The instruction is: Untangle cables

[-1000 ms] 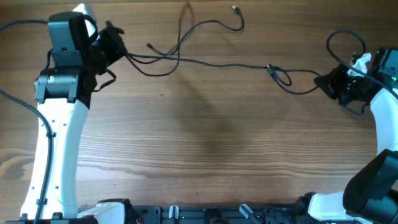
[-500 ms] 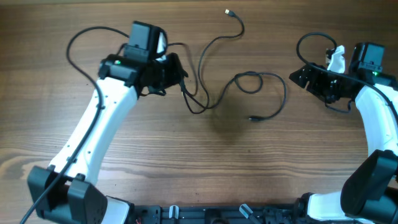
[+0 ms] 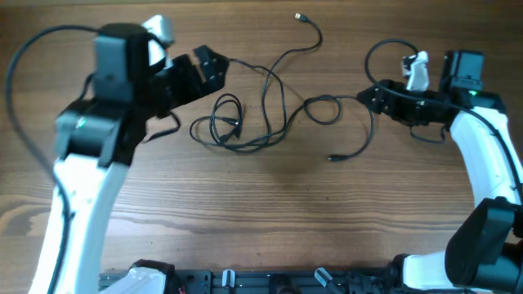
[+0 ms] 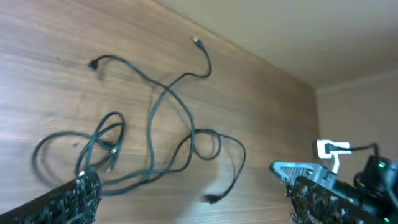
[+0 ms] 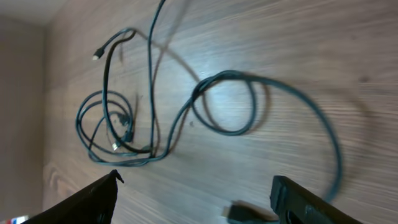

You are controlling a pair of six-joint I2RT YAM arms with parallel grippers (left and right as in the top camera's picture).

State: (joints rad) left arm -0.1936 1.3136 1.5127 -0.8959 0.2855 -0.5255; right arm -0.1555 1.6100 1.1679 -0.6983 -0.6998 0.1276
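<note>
While both arms hang above the table [image 3: 270,220] with nothing in hand, the cables [image 5: 150,74] lie slack on the wood between them, so the job now is choosing where to grip. The left gripper [image 3: 208,67] has its jaws spread wide and empty; its wrist view shows a finger at each lower corner with only the wood and cords between. The right gripper [image 3: 372,96] also stands open, and holds nothing.

Nearest the left gripper lies a small coil [image 3: 234,124] of several turns. A long strand crosses it and runs up to a plug [image 3: 298,15] at the far edge. Toward the right lies a single loop [image 5: 227,73], whose tail curves down to another plug [image 3: 333,157]. I cannot tell how many separate cords make up the bunch.

A good grip is probably on a free end, not on the coil. The right gripper seems best placed to take the tail near the lower plug, the left to pin or lift the coil. Pulling should be slow and low, since a sharp tug sideways could draw the crossings into a knot. Closing on one strand alone matters: where strands cross by the coil, the jaws could easily catch two.
</note>
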